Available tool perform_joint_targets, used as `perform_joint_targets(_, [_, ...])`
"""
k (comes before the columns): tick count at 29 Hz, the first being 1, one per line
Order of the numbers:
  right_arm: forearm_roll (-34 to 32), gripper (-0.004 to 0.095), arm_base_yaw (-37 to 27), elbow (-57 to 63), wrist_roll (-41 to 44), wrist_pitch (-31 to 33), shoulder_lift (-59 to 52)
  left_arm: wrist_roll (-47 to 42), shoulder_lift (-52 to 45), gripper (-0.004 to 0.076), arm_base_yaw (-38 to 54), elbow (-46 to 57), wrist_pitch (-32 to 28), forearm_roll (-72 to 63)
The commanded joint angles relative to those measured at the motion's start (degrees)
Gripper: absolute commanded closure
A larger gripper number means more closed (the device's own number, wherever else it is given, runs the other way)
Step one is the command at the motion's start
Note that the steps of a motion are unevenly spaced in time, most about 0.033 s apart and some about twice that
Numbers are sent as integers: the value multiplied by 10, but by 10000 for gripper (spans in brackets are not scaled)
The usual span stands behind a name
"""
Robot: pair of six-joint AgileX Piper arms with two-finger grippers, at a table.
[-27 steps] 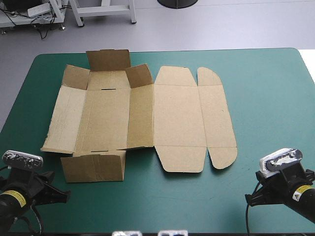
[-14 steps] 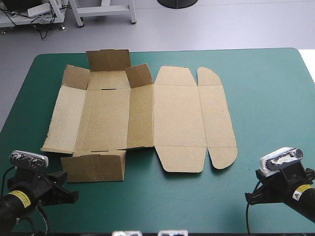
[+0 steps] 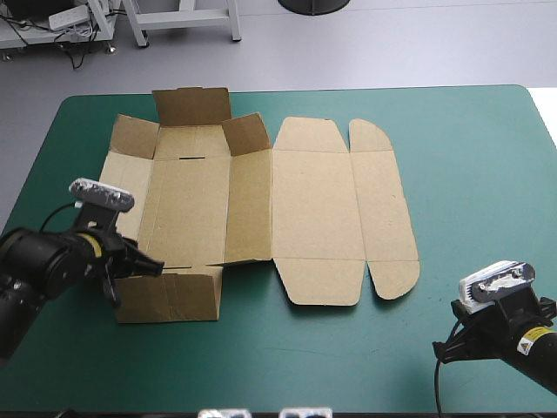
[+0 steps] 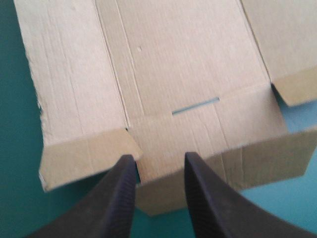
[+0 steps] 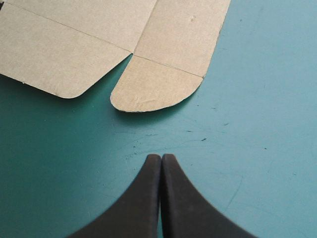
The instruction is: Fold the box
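The brown box (image 3: 261,213) lies unfolded, left-end flaps partly raised.

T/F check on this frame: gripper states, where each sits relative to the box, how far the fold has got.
1. The left gripper is open, over the near end flap of the box. True.
2. The right gripper is shut on the box. False: its fingers are shut, but over bare teal-green cover, short of the rounded flap.
3. The lid panel lies flat on the cover. True.
4. All the box's walls are raised and tucked. False: the box is mostly a spread sheet; the end flaps, small corner flaps and side walls of the left section are only partly raised.
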Motion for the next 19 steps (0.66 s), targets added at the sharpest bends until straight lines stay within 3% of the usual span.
perform_joint_targets(1, [10, 926, 0, -13, -6, -32, 2, 7, 69, 395, -2, -116, 0, 23])
perform_joint_targets(5, [10, 926, 0, -13, -7, -32, 2, 58, 133, 394, 38, -206, 48, -17])
perform_joint_targets(8, [10, 926, 0, -13, -7, -32, 2, 123, 173, 394, 121, -251, 83, -143])
perform_joint_targets(13, [17, 926, 0, -13, -17, -33, 2, 215, 210, 394, 251, -257, 88, -350])
perform_joint_targets(19, [21, 926, 0, -13, -26, -38, 2, 246, 250, 394, 335, -257, 88, -327])
